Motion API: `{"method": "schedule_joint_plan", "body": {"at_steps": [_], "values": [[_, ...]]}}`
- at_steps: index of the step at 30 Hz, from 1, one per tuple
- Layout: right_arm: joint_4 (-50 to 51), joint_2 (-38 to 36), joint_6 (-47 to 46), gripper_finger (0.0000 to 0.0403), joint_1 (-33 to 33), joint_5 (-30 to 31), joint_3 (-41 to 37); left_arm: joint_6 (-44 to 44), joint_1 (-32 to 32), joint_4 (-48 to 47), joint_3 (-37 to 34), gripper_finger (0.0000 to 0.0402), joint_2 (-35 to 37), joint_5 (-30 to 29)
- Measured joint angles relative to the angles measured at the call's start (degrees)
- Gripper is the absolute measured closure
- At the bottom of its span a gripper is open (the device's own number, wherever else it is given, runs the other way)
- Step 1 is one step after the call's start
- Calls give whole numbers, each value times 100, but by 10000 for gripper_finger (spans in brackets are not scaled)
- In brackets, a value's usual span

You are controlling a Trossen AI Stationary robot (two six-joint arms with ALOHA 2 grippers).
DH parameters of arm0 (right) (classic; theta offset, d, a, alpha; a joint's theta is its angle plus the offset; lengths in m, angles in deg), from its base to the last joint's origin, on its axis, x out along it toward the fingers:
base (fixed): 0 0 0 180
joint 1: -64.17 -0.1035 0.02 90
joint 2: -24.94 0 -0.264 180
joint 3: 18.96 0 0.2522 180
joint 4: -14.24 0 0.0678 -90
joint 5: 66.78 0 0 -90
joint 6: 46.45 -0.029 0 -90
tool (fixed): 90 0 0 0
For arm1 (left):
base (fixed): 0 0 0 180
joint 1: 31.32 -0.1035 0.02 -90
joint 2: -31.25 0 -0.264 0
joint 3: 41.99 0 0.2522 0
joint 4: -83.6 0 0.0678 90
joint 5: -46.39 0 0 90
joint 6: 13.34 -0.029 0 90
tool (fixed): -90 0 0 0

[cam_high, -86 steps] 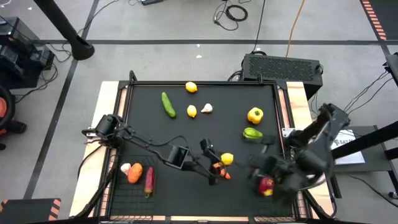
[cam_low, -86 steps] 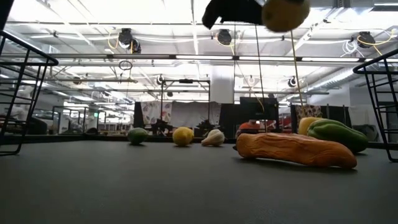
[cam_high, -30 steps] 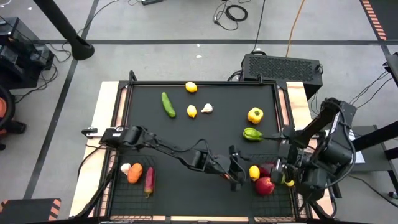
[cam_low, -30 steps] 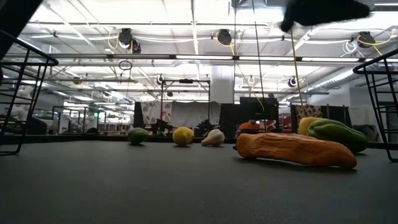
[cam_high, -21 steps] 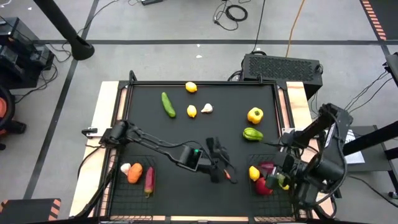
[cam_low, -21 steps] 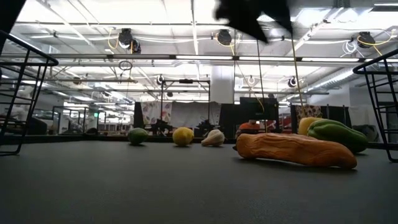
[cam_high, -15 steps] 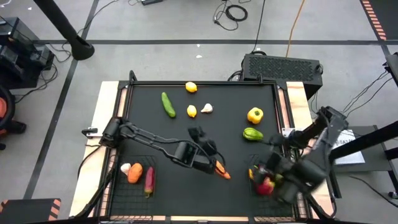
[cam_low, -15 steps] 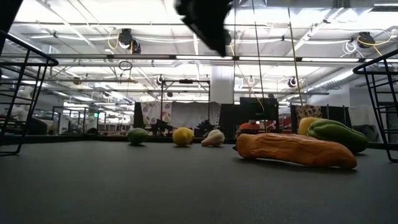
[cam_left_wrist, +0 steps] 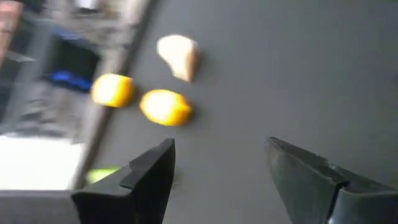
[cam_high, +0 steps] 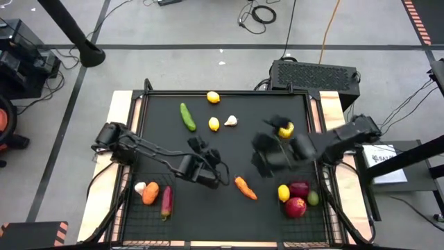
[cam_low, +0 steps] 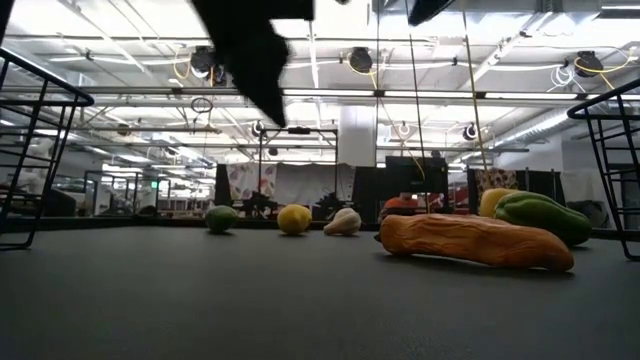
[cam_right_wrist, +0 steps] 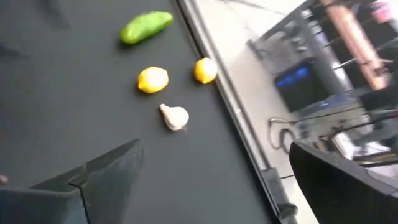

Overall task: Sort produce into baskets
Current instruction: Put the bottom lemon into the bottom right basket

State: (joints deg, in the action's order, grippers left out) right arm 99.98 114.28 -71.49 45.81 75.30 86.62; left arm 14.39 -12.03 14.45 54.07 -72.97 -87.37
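My left hand [cam_left_wrist: 214,165] hangs wide open and empty over the black table [cam_high: 166,139], near the orange carrot [cam_high: 244,187]. My right hand [cam_right_wrist: 211,180], also wide open and empty, hovers farther back by the yellow pepper [cam_high: 285,129]. No writing is readable.

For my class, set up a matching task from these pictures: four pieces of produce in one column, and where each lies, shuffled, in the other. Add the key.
Column 1
1. red apple
2. green cucumber
3. orange carrot
4. white garlic

Column 2
A. alone on the table's middle, between the baskets
B. in the right basket
C. beside a lemon
D. far left part of the table

Pairs: 1-B, 2-D, 3-A, 4-C
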Motion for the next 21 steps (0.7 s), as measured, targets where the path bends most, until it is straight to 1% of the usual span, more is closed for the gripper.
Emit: {"method": "schedule_joint_plan", "body": {"at_steps": [2, 3, 6, 9, 12, 15, 18, 21], "values": [[-744, 5, 910, 12, 501, -473, -61, -346, 167, 565, -334, 148, 143, 479], [-1110, 5, 1324, 12, 740, -729, -108, -476, 257, 778, -462, 148, 193, 585], [-2266, 5, 2303, 12, 1462, -1856, -342, -736, 506, 779, -709, 148, 417, 584], [-3536, 13, 2788, 12, 2103, -2937, -765, -623, 727, 551, -823, 148, 845, 159], [-4894, 113, 2818, 12, 2604, -3657, -1262, -614, 870, 473, -992, 148, 1400, -360], [-5727, 413, 2726, 11, 2901, -4175, -1573, -600, 890, 565, -1280, 148, 2057, -843], [-6055, 937, 2741, 5, 3067, -4346, -1590, -733, 858, 885, -1631, 148, 2608, -1397], [-6339, 1464, 2783, 4, 3204, -4352, -1592, -964, 755, 1230, -1963, 148, 3003, -1871]]}}
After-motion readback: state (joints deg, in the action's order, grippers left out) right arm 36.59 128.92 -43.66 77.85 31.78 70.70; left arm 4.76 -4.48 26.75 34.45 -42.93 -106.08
